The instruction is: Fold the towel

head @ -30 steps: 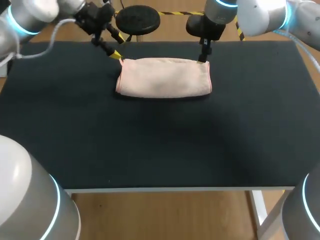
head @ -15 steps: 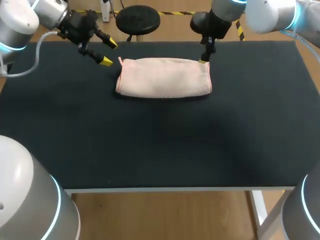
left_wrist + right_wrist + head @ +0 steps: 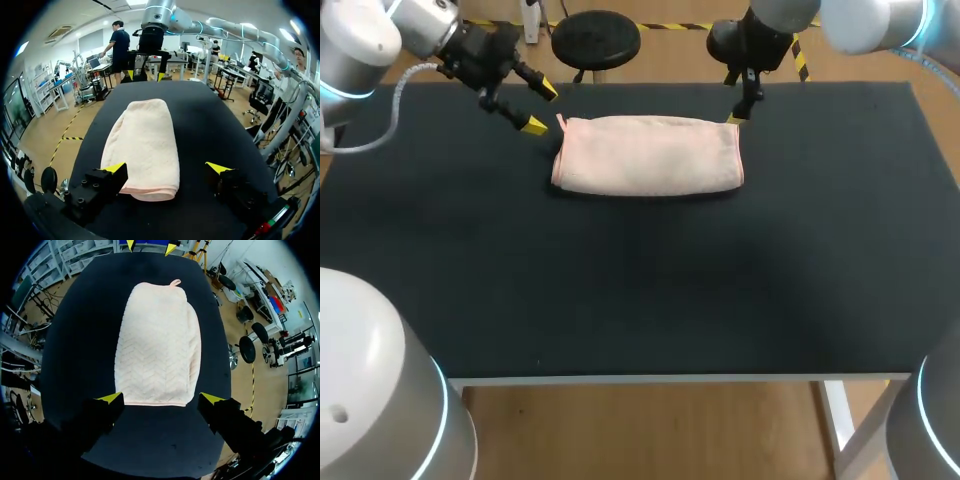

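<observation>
A pale pink towel (image 3: pixel 648 155) lies folded into a long band on the black table (image 3: pixel 620 290), near its far edge. My left gripper (image 3: pixel 540 108) hangs open just off the towel's left end, touching nothing. In the left wrist view the towel (image 3: pixel 145 145) stretches away ahead of the gripper (image 3: pixel 166 168), its near end level with the yellow tips. My right gripper (image 3: pixel 735 113) is open above the towel's far right corner. Its wrist view shows the towel (image 3: pixel 157 345) lengthways ahead of the gripper (image 3: pixel 160 398), with a small loop at the far end.
The table's dark surface extends wide in front of the towel and to both sides. A round black stool (image 3: pixel 596 38) stands beyond the far edge. Each wrist view shows the other arm's gripper (image 3: pixel 146 76) past the towel's far end.
My left gripper has drawn back to the left, away from the towel's far left corner. My right gripper has lifted slightly off the far right corner. The towel has stayed put.
</observation>
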Controlling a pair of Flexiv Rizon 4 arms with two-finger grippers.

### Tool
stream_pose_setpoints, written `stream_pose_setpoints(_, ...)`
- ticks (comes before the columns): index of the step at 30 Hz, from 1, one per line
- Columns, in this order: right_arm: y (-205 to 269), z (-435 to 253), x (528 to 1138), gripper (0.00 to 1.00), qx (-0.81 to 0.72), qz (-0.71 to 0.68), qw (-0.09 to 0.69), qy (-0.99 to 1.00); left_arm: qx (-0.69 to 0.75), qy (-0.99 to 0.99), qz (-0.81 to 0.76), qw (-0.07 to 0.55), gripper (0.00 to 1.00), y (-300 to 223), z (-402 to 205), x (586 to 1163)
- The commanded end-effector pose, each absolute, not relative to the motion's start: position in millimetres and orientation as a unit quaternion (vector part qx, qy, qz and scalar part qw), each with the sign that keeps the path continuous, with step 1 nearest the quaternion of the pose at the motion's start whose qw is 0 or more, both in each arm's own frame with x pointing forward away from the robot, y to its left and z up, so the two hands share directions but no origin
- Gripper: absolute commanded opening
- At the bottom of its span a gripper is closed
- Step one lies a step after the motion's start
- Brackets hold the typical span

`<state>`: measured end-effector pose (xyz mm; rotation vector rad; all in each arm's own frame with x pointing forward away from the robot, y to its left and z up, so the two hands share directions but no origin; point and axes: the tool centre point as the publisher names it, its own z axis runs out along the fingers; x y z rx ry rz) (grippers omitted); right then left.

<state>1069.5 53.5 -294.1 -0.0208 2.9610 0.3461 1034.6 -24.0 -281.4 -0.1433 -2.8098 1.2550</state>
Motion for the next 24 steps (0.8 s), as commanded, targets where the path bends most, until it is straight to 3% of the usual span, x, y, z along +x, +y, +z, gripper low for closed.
stream_pose_setpoints(1, 53, -294, 1070, 1.0, -0.007, 0.116, 0.08, 0.99, -0.047, -0.912, 0.407, 0.03, 1.0, -24, -282, 1035)
stream_pose_setpoints(7, 53, -294, 1070, 1.0, -0.007, 0.116, 0.08, 0.99, -0.047, -0.912, 0.407, 0.03, 1.0, -24, -282, 1035)
stream_pose_setpoints(21, 65, -298, 1061, 1.0, 0.316, 0.342, 0.09, 0.88, -0.047, -0.912, 0.407, 0.03, 1.0, -24, -282, 1035)
stream_pose_setpoints(24, 66, -299, 1058, 1.0, 0.418, 0.363, 0.055, 0.831, -0.047, -0.912, 0.407, 0.03, 1.0, -24, -282, 1035)
